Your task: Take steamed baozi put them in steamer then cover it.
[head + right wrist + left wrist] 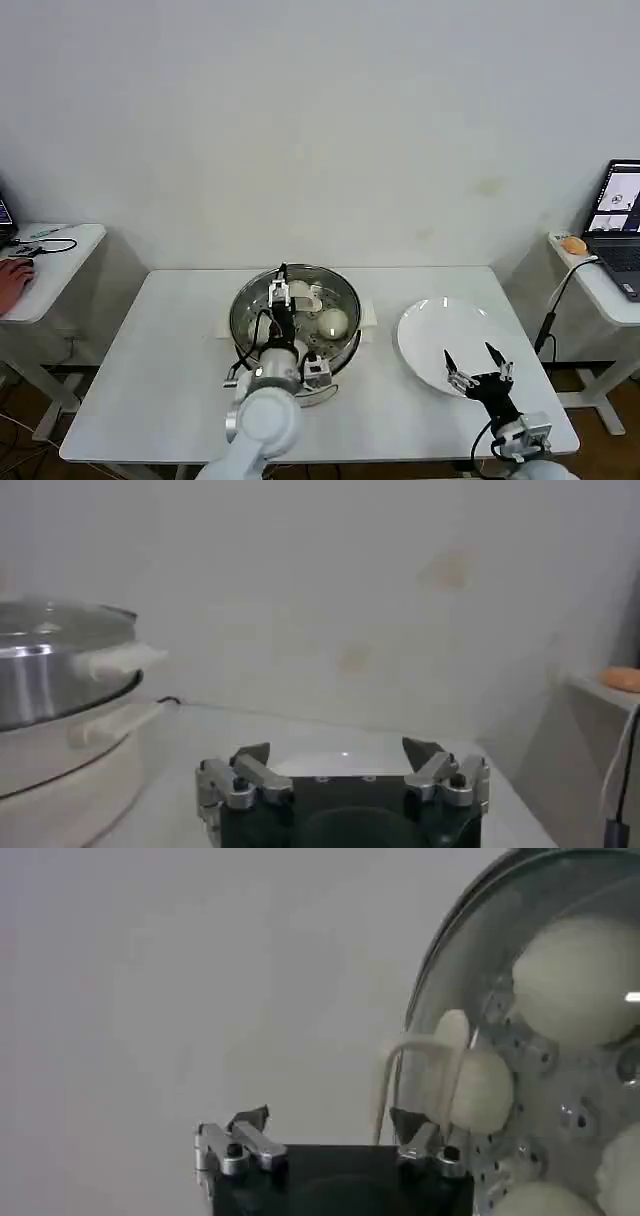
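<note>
The steamer (295, 320) stands mid-table, a shiny steel pot (45, 685) with the glass cover (470, 928) lying on it. Through the glass show off-white baozi (332, 322) on the perforated tray, one large (580, 978) and others beside it (485, 1088). My left gripper (283, 288) hangs open over the cover's far-left part, its jaws wide (332, 1123); the whitish cover handle (445, 1063) sits just past one fingertip, not between the jaws. My right gripper (478, 365) is open and empty (338, 755) over the white plate (430, 335).
A side table (50, 270) on the left holds cables and a person's hand. Another side table (600, 285) on the right carries a laptop (620, 215) and an orange object. Bare tabletop (160, 370) lies left of the steamer.
</note>
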`<move>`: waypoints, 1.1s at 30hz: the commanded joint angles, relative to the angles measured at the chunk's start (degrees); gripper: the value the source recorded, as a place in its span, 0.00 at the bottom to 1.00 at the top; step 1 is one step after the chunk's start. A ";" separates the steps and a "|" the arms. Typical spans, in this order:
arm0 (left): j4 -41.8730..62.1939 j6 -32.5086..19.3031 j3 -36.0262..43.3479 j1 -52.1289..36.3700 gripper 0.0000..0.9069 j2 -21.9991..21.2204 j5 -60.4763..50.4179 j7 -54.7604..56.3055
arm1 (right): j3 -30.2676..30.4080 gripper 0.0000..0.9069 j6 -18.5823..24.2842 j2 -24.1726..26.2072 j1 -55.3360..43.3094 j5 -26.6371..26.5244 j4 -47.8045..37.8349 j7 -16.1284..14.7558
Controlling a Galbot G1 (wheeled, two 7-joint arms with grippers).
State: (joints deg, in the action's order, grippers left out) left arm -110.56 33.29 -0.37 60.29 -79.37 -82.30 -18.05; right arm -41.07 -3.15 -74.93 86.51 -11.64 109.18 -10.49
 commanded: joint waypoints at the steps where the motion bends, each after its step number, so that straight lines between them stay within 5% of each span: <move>1: -1.66 -0.50 -1.01 1.90 1.00 0.84 2.01 2.02 | 0.12 1.00 0.07 -0.13 -0.05 0.03 0.00 -0.03; 21: -9.19 -2.94 -6.06 8.61 1.00 3.54 5.87 3.85 | 0.08 1.00 0.49 -0.42 0.23 -0.40 0.13 0.65; 33: -18.19 -4.24 -18.82 12.87 1.00 7.87 25.54 8.97 | 1.17 1.00 1.41 -0.60 1.12 -3.42 2.31 2.78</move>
State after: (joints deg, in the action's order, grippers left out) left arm -121.99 29.76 -9.36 70.20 -74.01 -72.67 -13.04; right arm -40.25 -2.17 -75.36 87.25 -13.41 110.23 -8.88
